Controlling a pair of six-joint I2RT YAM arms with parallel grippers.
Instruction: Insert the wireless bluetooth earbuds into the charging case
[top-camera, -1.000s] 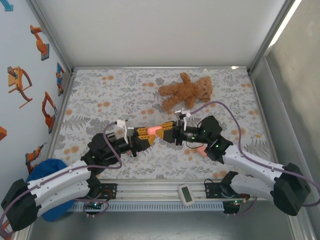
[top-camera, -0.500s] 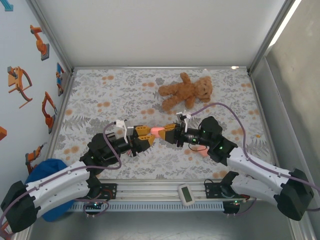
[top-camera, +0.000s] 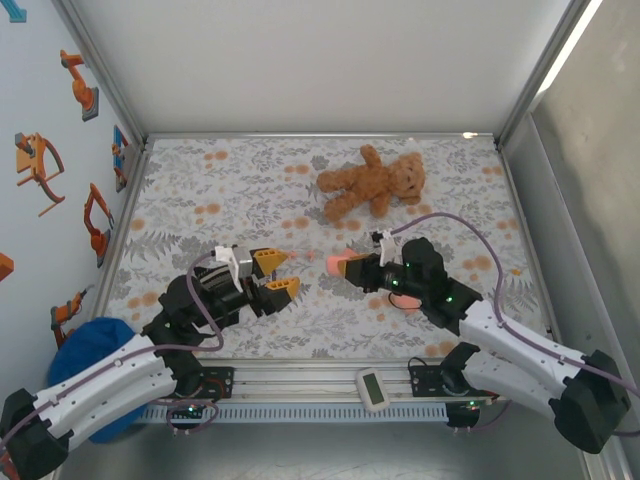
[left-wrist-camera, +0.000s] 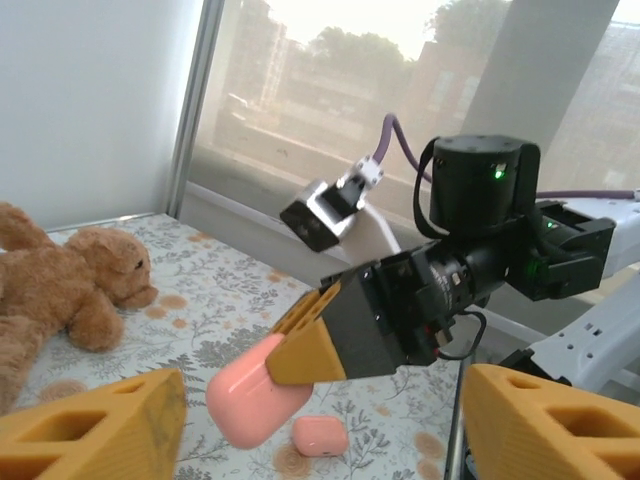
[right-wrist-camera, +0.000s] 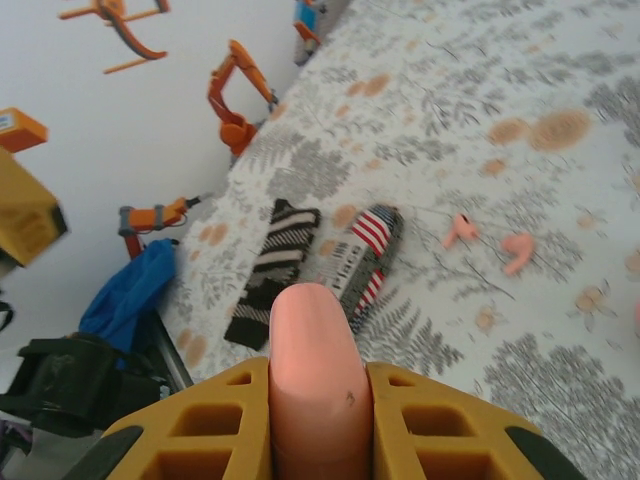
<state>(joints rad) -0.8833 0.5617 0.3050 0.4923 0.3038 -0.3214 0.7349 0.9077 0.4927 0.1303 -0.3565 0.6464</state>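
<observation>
The bench (top-camera: 200, 180) is carrying a floral grey-and-orange cloth that is covering its whole top. The left arm (top-camera: 110, 370) is reaching in from the near left corner and the right arm (top-camera: 520, 345) from the near right, and the two are facing each other over the near middle of the cloth, a gap showing between them.

A brown teddy bear (top-camera: 370, 183) is lying on its back towards the far side, well apart from both arms. A blue bundle (top-camera: 85, 345) is sitting off the near left edge, beside the left arm.

The left jaws are standing wide open and holding nothing, their yellow fingers (top-camera: 268, 258) spread apart. The right jaws are holding a pink charging case (right-wrist-camera: 310, 370), which is sticking out past the yellow fingertips (right-wrist-camera: 205, 420) and pointing towards the left arm.

In the right wrist view, a black-and-white striped sock (right-wrist-camera: 268, 272) and a flag-patterned sock (right-wrist-camera: 366, 252) are lying side by side on the cloth. A second pink case (left-wrist-camera: 320, 436) is resting on the bench below the held one.

Two wireless bluetooth earbuds (right-wrist-camera: 460, 230) are lying loose on the cloth near each other, just beside the flag-patterned sock and outside any case.
</observation>
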